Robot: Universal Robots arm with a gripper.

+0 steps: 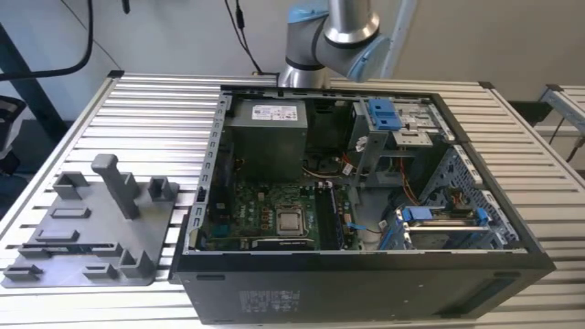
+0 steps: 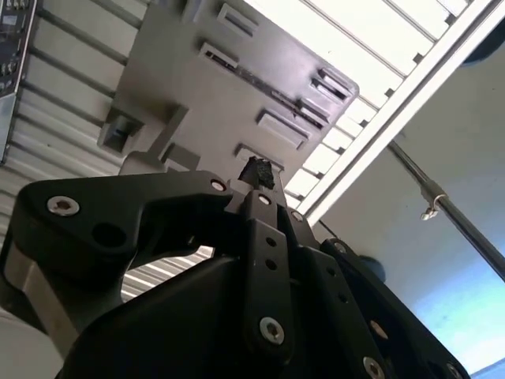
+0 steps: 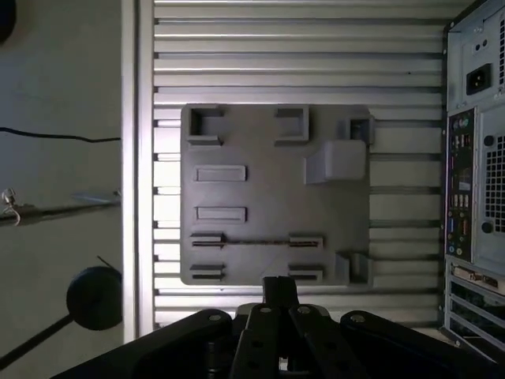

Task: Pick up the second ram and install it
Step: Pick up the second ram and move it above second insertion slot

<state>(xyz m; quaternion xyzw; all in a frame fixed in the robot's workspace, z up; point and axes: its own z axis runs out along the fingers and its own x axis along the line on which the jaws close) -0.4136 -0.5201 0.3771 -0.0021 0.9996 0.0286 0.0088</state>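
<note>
The second ram (image 3: 256,242) stands on its long edge in the grey fixture plate (image 3: 260,189). It shows as a thin dark strip bridging two slotted holders (image 3: 207,239) near one edge of the plate. My jaws hang high over that same edge, closed together on nothing and well apart from the stick.

I judge the stick light and stiff but brittle. It is a bare board with chips on its flat faces, so nothing to squeeze hard or twist. The best hold looks to be the free span of the upper edge, midway between the holders, pinched across the thin faces. Those faces look smooth and may slip under a loose grip.

The plate lies flat on a desk (image 3: 300,47) of ribbed metal slats. The plate's tall post (image 1: 114,181) rises farther in, apart from the stick, and I reckon it leaves room for a straight lift. An open computer case (image 1: 366,205) sits just beside the plate. On the plate's other side the desk ends — pale floor (image 3: 63,79) and a dark cable (image 3: 55,136) lie beyond.
</note>
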